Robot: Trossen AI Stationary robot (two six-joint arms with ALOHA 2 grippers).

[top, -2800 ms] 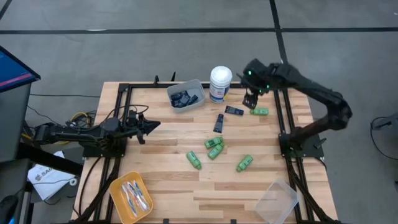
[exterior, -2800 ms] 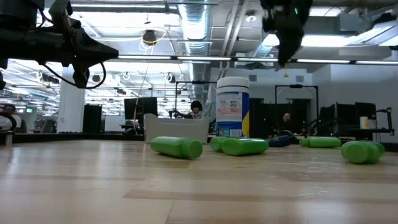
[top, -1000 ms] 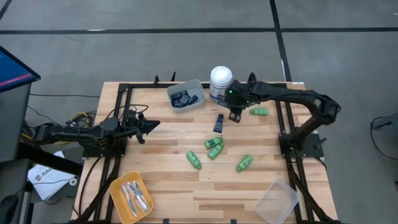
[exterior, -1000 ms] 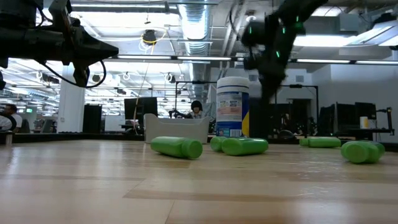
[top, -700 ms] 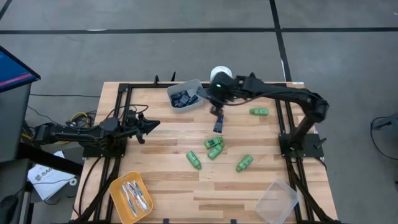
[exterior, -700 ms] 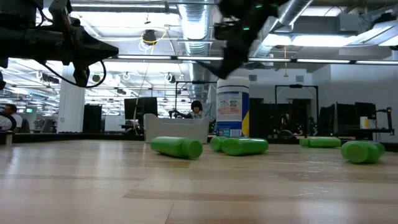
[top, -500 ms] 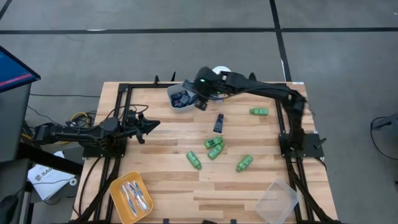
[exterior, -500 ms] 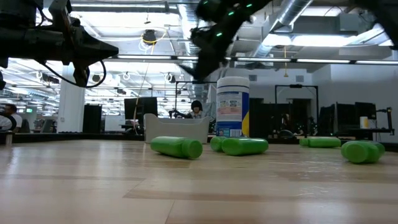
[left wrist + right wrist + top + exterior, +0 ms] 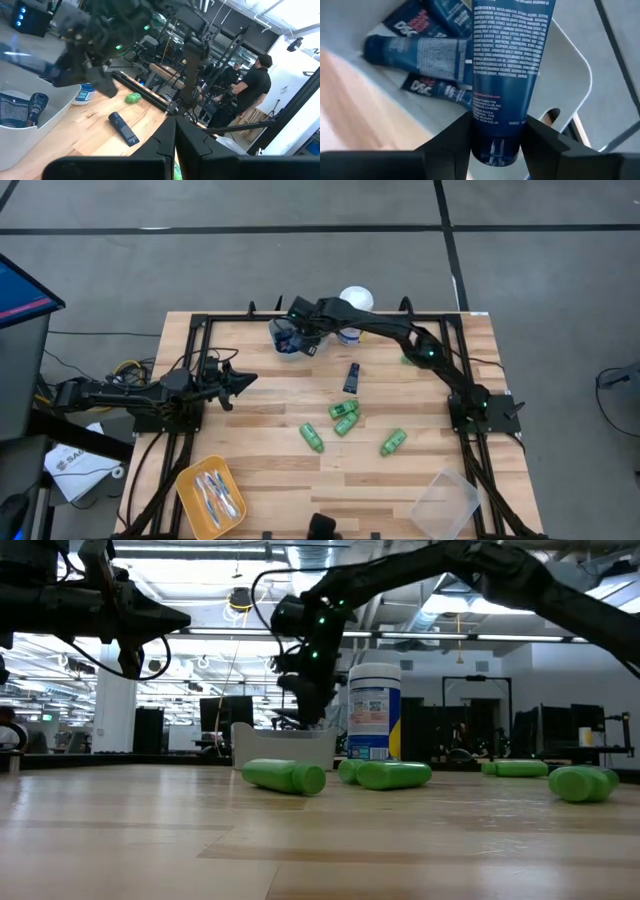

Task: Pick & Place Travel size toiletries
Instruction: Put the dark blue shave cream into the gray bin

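My right gripper [image 9: 306,343] hangs over the grey bin [image 9: 318,338] at the table's far side, shut on a dark navy tube [image 9: 506,60]. More navy tubes [image 9: 427,55] lie in the bin below it. Another navy tube [image 9: 351,377] lies flat on the wood. Green bottles [image 9: 344,417] lie on their sides mid-table, and two more [image 9: 312,438] [image 9: 393,443] lie nearer. Toothbrushes lie in the orange bin [image 9: 191,482] at the near left. My left gripper [image 9: 243,380] waits shut at the table's left, in the air. My right gripper pinches the navy tube between its two fingers [image 9: 452,142] at one end [image 9: 496,131]. It comes from above, pointing down. The tube sticks out sideways, across the fingers, lifted clear above the tubes in the grey bin.
The tall white canister [image 9: 355,304] stands just right of the grey bin, under my right arm. A clear container [image 9: 445,505] sits at the near right corner. Black frame rails [image 9: 200,350] run along the table's edges. People stand in the room beyond the table.
My right gripper has risen from the table by the canister with the navy tube and swung toward the table's left, past the canister, until it stands over the grey bin. The tube has been lifted clear of the wood.
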